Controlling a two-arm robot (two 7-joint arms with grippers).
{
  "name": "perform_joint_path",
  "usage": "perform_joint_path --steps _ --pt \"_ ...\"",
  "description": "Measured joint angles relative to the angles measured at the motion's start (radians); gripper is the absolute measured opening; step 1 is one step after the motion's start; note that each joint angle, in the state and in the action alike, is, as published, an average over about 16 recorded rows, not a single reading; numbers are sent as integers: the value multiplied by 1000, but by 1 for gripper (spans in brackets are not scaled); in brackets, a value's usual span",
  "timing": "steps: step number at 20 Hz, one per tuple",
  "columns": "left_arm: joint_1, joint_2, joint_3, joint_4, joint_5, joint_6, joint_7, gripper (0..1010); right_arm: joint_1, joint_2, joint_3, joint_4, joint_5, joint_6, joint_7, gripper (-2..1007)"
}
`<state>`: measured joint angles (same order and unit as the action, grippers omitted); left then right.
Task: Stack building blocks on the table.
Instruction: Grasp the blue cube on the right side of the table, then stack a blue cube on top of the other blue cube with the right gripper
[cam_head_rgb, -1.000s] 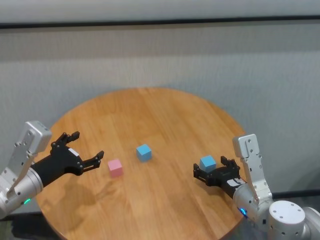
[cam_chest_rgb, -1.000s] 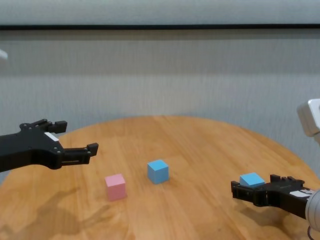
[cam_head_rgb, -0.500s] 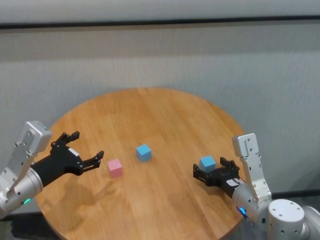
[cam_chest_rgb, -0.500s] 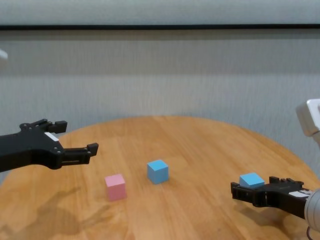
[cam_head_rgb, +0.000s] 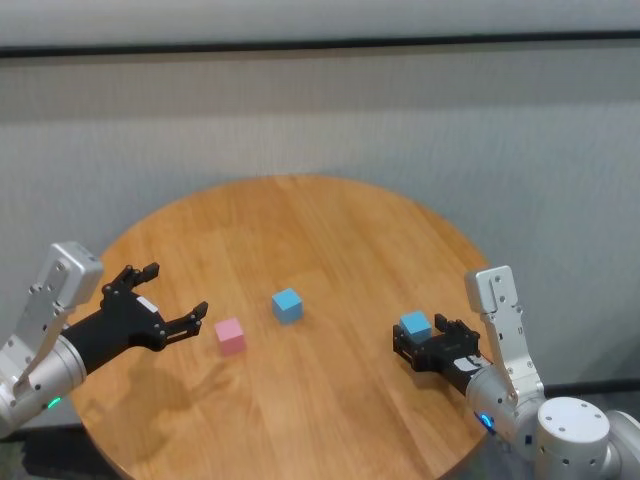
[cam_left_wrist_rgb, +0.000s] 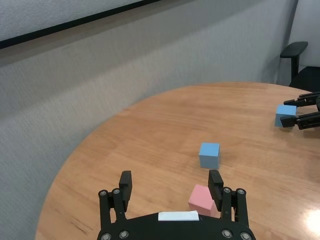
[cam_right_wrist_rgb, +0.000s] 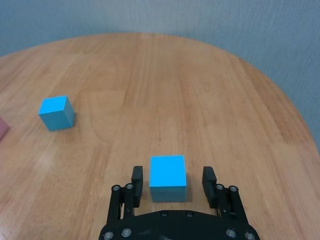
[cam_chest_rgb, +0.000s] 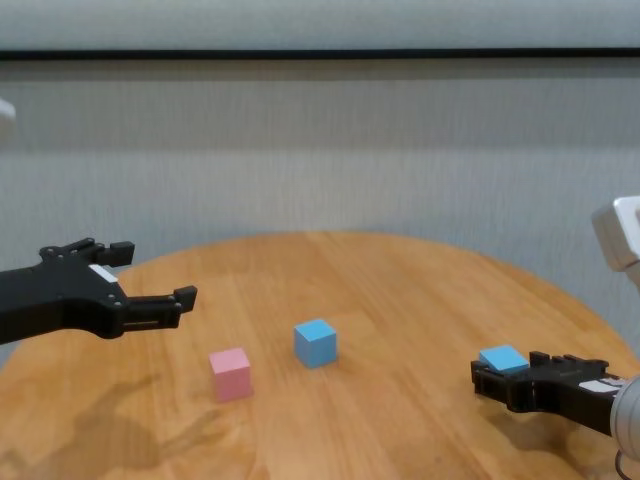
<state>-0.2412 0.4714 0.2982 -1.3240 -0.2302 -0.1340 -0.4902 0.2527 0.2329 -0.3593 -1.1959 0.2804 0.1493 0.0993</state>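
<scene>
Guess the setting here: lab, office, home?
Probably an office or meeting room used for robot tests: a round wooden table, a plain grey wall, and an office chair behind the table in the left wrist view.

Round wooden table (cam_head_rgb: 330, 215) with pink block (cam_head_rgb: 231, 335) and two blue blocks (cam_head_rgb: 287, 304)

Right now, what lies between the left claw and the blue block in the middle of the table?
In the head view, only the pink block lies between the left claw and the middle blue block.
</scene>
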Motion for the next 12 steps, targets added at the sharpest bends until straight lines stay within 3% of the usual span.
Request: perform_joint_path --steps 12 --pt "0 0 0 0 0 0 0 1003 -7 -7 19 -4 -23 -3 22 431"
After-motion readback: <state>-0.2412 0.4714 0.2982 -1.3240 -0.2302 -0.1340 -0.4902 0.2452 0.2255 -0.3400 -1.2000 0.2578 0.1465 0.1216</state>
